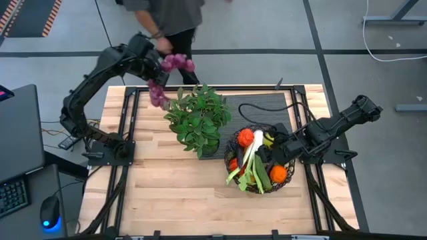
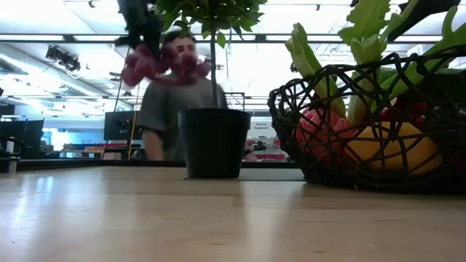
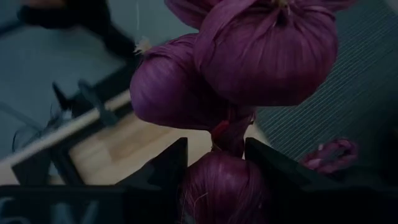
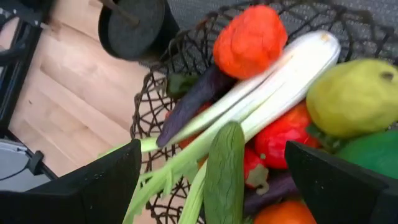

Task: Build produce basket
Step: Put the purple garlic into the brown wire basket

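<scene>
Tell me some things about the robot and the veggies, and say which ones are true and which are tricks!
1. The left gripper holds a string of purple onions. True.
2. The basket is empty. False: it holds a leek, a cucumber and more.
3. The right gripper is open over the basket. True.
4. The potted plant sits inside the basket. False: it stands beside it on the table.

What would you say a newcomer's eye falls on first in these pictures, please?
Probably the purple onion string dangling from the left gripper, raised over the table's far left corner beside the potted plant. Next, the wire basket right of the plant, heaped with produce, with the right gripper open over it.
</scene>
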### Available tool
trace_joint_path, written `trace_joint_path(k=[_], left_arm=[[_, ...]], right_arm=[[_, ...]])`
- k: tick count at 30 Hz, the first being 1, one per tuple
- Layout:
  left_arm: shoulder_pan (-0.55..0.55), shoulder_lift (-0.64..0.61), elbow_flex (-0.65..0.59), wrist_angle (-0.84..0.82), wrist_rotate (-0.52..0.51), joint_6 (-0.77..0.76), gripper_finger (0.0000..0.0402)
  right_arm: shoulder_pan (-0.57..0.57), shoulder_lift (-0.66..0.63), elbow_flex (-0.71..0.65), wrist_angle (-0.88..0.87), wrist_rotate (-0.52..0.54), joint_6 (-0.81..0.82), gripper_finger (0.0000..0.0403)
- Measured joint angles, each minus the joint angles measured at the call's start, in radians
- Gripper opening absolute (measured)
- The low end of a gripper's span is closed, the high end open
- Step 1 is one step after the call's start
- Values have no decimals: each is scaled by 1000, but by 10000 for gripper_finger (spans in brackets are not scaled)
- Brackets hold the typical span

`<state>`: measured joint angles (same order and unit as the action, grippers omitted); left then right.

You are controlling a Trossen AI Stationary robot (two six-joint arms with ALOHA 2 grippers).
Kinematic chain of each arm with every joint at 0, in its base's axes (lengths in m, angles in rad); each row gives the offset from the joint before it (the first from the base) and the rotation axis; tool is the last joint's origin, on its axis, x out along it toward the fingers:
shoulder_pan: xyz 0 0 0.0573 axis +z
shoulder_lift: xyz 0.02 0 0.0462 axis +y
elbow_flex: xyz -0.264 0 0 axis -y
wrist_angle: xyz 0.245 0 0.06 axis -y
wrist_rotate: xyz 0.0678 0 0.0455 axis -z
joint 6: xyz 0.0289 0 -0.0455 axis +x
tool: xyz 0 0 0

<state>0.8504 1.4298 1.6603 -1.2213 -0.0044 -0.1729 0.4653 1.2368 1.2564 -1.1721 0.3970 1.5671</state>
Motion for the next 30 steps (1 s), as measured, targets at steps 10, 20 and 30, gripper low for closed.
trace_joint_path(k=[10,20,30], left_arm=[[-94,-18,356,-21,-3,-85,153],[-213,-18,583,-18,-47,-96,153],[-266,-18,696,120,-132,-2,154]], right_arm=[[-72,-85,0,23,60,-63,398],[-127,-158,0,40,83,-104,398],[-149,-156,0,-56,-102,-67,397]])
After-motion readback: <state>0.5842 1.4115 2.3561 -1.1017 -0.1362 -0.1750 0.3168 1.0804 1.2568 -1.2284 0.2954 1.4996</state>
